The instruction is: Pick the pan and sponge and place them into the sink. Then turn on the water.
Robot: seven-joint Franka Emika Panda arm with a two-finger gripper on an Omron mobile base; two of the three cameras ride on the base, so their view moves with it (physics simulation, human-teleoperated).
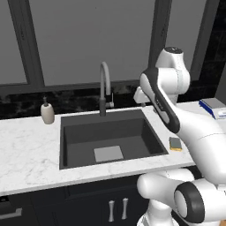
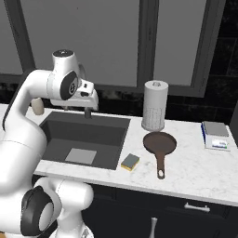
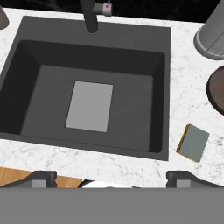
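The reddish-brown pan (image 2: pixel 159 142) lies on the marble counter right of the sink (image 2: pixel 118 139), its long handle pointing toward the front edge. Only its rim (image 3: pixel 217 89) shows at the right edge of the hand view. The yellow sponge (image 2: pixel 130 161) with a dark top rests between the pan and the sink's right rim, also seen as sponge (image 3: pixel 194 143) and sponge (image 1: pixel 175 143). My gripper (image 3: pixel 111 179) hovers high above the sink (image 3: pixel 48 48), open, fingertips (image 3: pixel 41 178) wide apart with nothing between them. No water runs from the arched faucet (image 1: pixel 103 86).
A paper towel roll (image 2: pixel 154 106) stands behind the pan. A soap dispenser (image 1: pixel 47 113) sits left of the sink at the back. A blue and white box (image 2: pixel 216 135) lies at the far right. Windows rise behind the counter.
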